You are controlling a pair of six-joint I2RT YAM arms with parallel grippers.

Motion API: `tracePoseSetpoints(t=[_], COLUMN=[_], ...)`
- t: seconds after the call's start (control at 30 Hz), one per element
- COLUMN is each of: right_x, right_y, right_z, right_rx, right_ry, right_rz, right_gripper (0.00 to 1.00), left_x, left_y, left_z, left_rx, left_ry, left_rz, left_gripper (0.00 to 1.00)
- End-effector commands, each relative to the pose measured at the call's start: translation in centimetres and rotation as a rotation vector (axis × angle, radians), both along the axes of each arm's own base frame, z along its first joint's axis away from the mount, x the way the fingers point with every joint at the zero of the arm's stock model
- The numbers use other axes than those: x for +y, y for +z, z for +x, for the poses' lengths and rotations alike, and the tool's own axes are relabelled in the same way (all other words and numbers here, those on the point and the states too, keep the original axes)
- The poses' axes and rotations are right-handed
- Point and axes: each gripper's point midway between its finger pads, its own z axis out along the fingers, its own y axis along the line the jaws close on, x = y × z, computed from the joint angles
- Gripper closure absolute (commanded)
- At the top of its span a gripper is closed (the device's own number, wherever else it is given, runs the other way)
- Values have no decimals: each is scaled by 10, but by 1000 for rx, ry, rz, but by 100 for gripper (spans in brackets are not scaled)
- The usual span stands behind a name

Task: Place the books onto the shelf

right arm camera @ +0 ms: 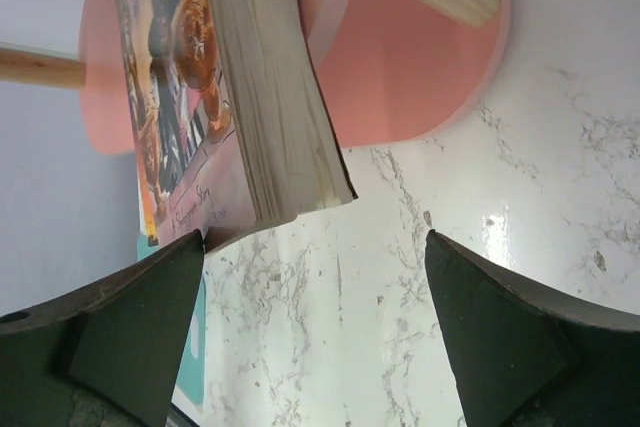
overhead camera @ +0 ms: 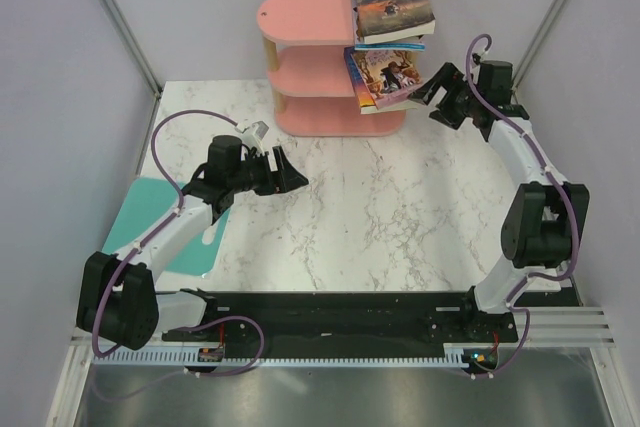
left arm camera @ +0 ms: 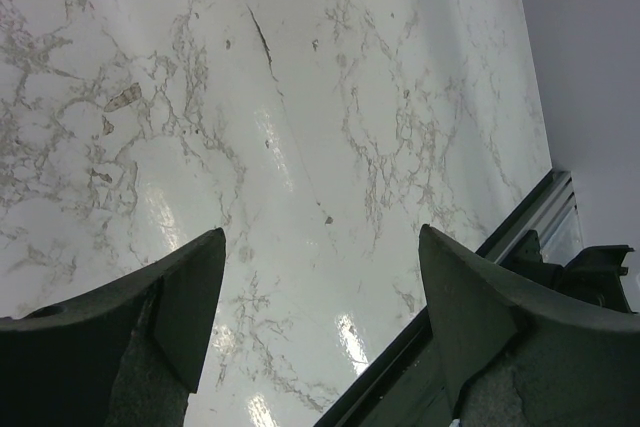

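books (overhead camera: 392, 2) 4 in sight | shelf (overhead camera: 305, 17) 1 | teal board (overhead camera: 135, 217) 1 | pincers (overhead camera: 292, 171) (overhead camera: 432, 99) 2

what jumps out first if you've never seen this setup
The pink shelf at the table's far side draws the eye, with "A Tale of Two Cities" lying on its top tier and jutting past the right end. Lower down, a picture-covered book sticks out tilted, right in front of the open right gripper. The left gripper hangs open over bare marble, away from the shelf.
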Motion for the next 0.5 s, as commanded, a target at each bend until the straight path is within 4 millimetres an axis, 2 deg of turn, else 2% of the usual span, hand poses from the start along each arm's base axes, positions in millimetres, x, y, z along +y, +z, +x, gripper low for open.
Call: tracePoseSetpoints(t=[0.0, 0.23, 0.47], right_x=[-5, -5, 0], right_y=[44, 62, 60], right_z=[-11, -10, -1], right_rx=[-121, -172, -171], right_ry=[-8, -12, -6], right_rz=[-53, -48, -16], right_gripper=[2, 5, 21], left_x=[0, 0, -2], left_y=[5, 1, -5], left_z=[4, 3, 2], left_rx=[-47, -32, -7], left_ry=[-13, -14, -23], left_rz=[27, 28, 23], left_gripper=[16, 16, 16])
